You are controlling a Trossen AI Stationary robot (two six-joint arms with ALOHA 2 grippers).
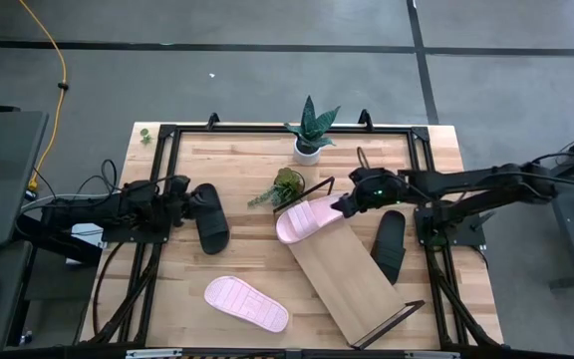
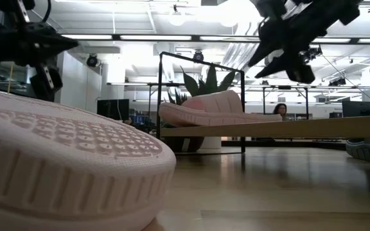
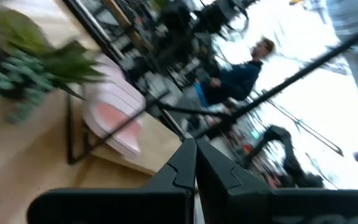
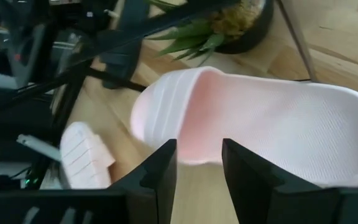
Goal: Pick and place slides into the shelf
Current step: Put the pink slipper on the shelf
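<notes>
Pink slide (image 1: 307,217) lies on the far end of the shelf (image 1: 352,277), strap end toward the small potted plant (image 1: 285,186) just beside it; in the low view this slide (image 2: 204,108) sits on top of the board, w/ the wire frame end behind it. Shelf runs diagonally across the surface (image 1: 257,165), other wire end near the front edge. 2nd pink slide (image 1: 246,303) lies flat on the surface near the front, well apart from the shelf, & fills the low view's foreground. One black slide (image 1: 210,217) lies on the left side, the other black slide (image 1: 390,245) just right of the shelf. Right gripper (image 1: 345,206) hangs at the slide on the shelf's far end, arm stretched in nearly straight from the right edge, wrist turned toward the slide; in the right wrist view the jaws stand apart, dark fingers (image 4: 160,171) on each side of a gap, pink slide (image 4: 260,130) just beyond them, not gripped. Can't tell if the tips touch it. Left gripper (image 1: 179,189) is beside the left black slide, arm folded low along the left edge; its jaws are together, tips meeting in the left wrist view, nothing between them. Taller potted plant (image 1: 311,130) in a white pot stands at the far edge. No brand or writing readable on slides or shelf. A person (image 3: 247,68) shows in the room beyond.
</notes>
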